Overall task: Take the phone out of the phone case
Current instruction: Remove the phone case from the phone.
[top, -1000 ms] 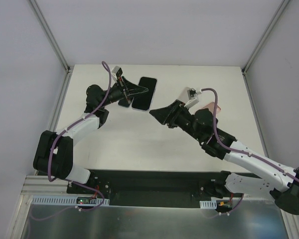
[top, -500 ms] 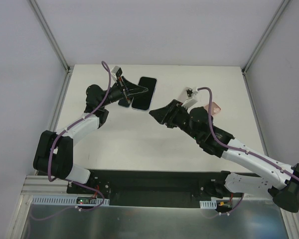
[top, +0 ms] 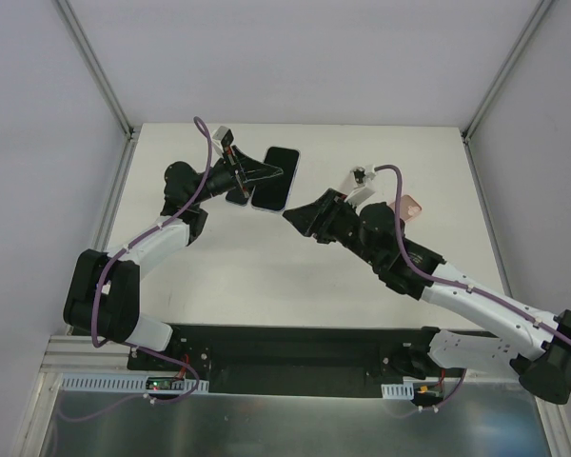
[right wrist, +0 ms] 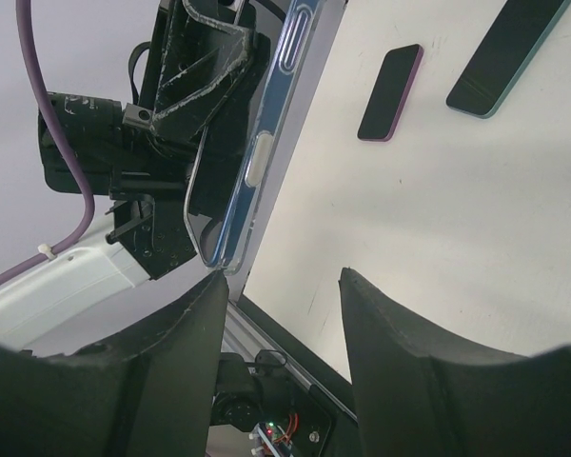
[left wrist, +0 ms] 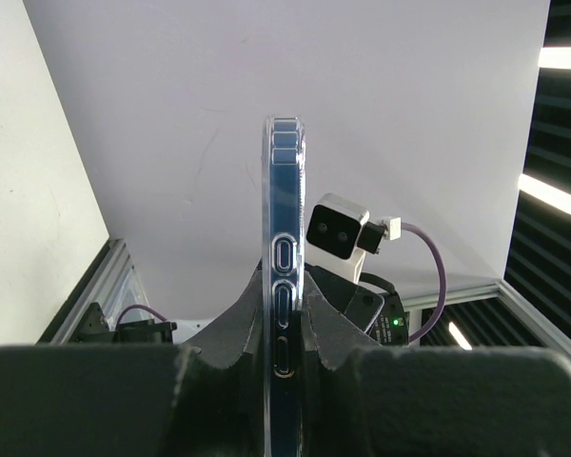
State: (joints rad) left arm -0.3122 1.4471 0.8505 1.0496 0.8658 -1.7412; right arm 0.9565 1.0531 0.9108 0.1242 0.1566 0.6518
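White counter (top: pixel 266 267) and pale walls frame the scene. The left arm's fingers (left wrist: pixel 230 333) clamp a phone (left wrist: pixel 284 276), held on edge in its clear case (right wrist: pixel 271 114), above the back middle of the counter. The right arm's fingers (right wrist: pixel 176 343) stand spread just short of its free end. Rigid, slick and breakable, the phone likely frees best by peeling the bendy case rim at a corner there. Since a second ago the right arm has edged closer, while the left hold is unchanged.
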